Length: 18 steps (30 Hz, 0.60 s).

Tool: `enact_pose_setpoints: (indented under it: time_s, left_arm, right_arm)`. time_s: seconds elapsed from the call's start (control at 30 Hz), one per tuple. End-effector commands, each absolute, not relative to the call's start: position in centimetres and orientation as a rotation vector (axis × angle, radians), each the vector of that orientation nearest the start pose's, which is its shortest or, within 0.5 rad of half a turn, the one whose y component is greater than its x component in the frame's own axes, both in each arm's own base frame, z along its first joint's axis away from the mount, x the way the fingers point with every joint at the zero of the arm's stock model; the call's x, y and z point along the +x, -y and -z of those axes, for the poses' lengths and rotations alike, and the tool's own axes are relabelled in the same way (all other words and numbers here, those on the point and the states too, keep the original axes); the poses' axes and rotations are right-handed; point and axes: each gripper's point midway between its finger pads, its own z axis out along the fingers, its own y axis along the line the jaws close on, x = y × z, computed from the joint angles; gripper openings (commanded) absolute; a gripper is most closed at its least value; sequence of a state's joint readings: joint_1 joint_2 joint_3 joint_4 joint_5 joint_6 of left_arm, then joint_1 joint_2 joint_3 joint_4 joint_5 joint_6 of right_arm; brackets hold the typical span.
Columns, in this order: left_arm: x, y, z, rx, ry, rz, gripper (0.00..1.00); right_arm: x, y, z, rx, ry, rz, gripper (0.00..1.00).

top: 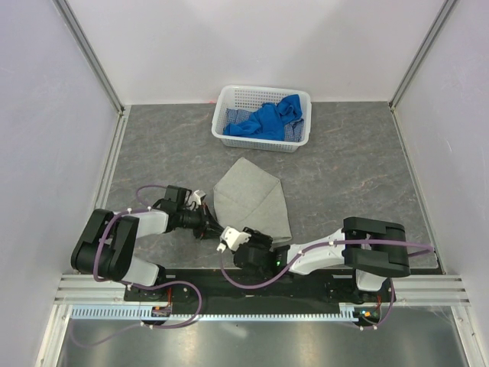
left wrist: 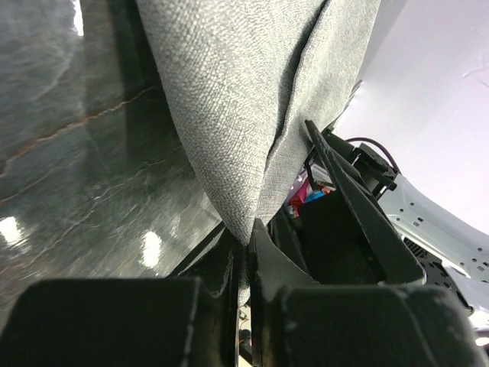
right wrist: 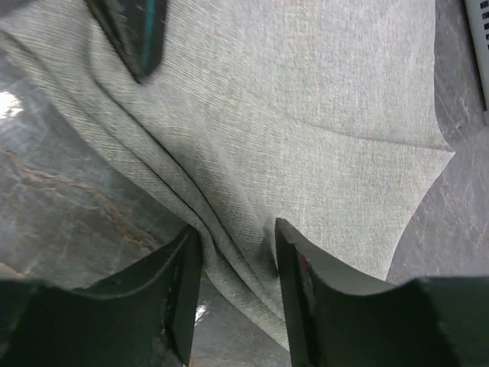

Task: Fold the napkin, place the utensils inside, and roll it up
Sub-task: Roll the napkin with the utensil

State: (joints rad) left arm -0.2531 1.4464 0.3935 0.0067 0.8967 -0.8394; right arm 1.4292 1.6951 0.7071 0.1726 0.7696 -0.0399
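Observation:
The napkin is a grey-beige cloth lying folded on the table's near middle. It fills the right wrist view and hangs in front of the left wrist camera. My left gripper is shut on the napkin's near-left corner. My right gripper is open, its jaws either side of the napkin's layered near edge, its fingertips low on the cloth. One left finger shows just beside it. The fork is out of view.
A white basket holding bright blue cloths stands at the back middle. The dark marbled table is bordered by side walls. The right arm's body is close to the left gripper.

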Motion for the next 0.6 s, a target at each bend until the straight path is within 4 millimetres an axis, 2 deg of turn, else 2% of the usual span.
enact_pose_setpoints:
  time_s: [0.0, 0.23, 0.3, 0.33, 0.43, 0.47, 0.57]
  left_arm:
    - [17.2, 20.3, -4.7, -0.388, -2.725, 1.571, 0.02]
    - [17.5, 20.2, -4.6, -0.362, -2.722, 1.571, 0.02]
    - [17.7, 20.1, -4.5, -0.348, -2.721, 1.555, 0.06]
    - [17.8, 20.0, -4.4, -0.354, -2.721, 1.538, 0.1]
    - [18.9, 19.7, -4.6, -0.354, -2.688, 1.457, 0.31]
    - [19.0, 19.5, -4.6, -0.359, -2.681, 1.429, 0.43]
    - [20.2, 18.7, -4.8, -0.367, -2.626, 1.308, 0.59]
  right_arm:
    - [17.9, -30.7, -2.5, -1.129, -1.81, 0.162, 0.47]
    - [17.0, -32.3, -2.3, -1.277, -1.768, 0.078, 0.3]
    - [16.7, -32.5, -2.0, -1.34, -1.776, 0.064, 0.22]
    - [16.9, -32.8, -2.0, -1.357, -1.781, 0.065, 0.2]
    - [16.7, -32.7, -1.5, -1.421, -1.82, 0.054, 0.19]
    - [16.7, -32.7, -1.4, -1.436, -1.835, 0.046, 0.19]
    - [16.3, -33.4, -1.4, -1.493, -1.899, -0.026, 0.19]
